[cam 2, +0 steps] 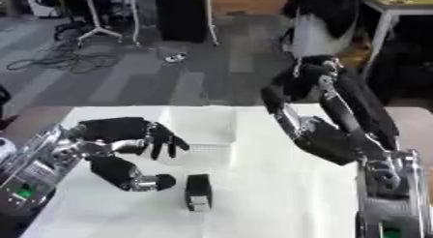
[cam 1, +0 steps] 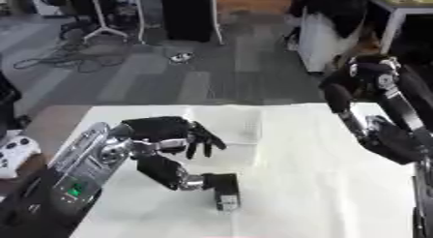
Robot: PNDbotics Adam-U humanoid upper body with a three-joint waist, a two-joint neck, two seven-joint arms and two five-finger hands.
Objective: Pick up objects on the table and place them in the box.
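A white, low-walled box [cam 1: 241, 128] stands on the white table [cam 1: 321, 193] at its middle back. My left hand [cam 1: 169, 130] hovers at the box's left wall, open, fingers [cam 2: 165, 142] drooping downward. Its thumb [cam 2: 127, 176] reaches down toward the table. A small black block with a silvery end [cam 2: 197, 193] stands on the table just right of the thumb tip; touching or apart, I cannot tell. My right arm [cam 2: 325, 135] is folded and raised over the table's right side. Its hand shows.
A white game controller [cam 1: 15, 155] lies off the table's left edge. Beyond the far edge is grey floor with cables [cam 1: 59, 60], stand legs [cam 1: 101, 31] and a white desk [cam 1: 397, 19]. The table's right front part is bare white.
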